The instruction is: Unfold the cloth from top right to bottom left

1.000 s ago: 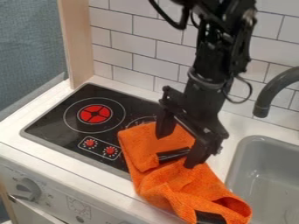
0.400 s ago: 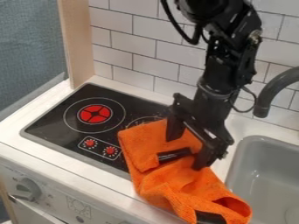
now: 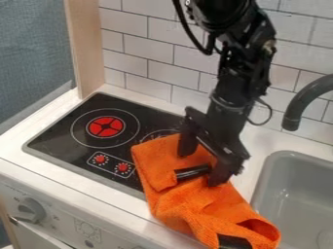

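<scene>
My gripper [image 3: 199, 168] hangs over the upper part of the orange cloth [image 3: 182, 204], its two fingers spread apart with cloth below and between them. The cloth lies crumpled and folded, its upper part over the right side of the stovetop and its lower part across the counter toward the front edge and the sink. A black patch [image 3: 193, 172] shows on the cloth between the fingers, and another dark patch [image 3: 234, 242] at its lower end. Whether the fingertips touch the cloth I cannot tell.
The black stovetop [image 3: 71, 131] with red burner marks lies to the left. At the right are the grey sink [image 3: 292, 194] and a dark curved faucet [image 3: 304, 99]. A white tiled wall [image 3: 149, 44] stands behind, and stove knobs [image 3: 29, 210] line the front.
My gripper moved a little right, then back left and slightly down, staying open over the cloth. No clear change shows in the cloth.
</scene>
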### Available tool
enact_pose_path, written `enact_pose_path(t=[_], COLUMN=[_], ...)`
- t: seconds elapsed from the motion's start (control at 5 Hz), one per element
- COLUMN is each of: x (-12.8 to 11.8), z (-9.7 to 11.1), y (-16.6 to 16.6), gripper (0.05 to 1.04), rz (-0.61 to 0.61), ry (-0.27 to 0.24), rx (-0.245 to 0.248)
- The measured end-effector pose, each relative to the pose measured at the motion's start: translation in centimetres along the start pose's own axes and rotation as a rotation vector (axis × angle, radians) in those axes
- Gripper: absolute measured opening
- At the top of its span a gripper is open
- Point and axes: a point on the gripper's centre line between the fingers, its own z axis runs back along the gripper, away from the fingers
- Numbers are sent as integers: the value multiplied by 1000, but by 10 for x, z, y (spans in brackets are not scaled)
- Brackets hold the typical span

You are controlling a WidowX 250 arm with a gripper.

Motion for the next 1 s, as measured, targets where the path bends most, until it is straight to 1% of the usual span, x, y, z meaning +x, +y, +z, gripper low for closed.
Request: enact_pose_path(t=[0.2,0.4,0.6,0.8,1.0], x=[3,4,4,1,-8], z=[0,0,-1,-2,12], y=[0,1,0,0,11], gripper=[655,353,159,68,52], rz=[8,13,20,24,67], ry=[-18,-24,-25,-12,-3], rx=[-1,3,2,3,-15])
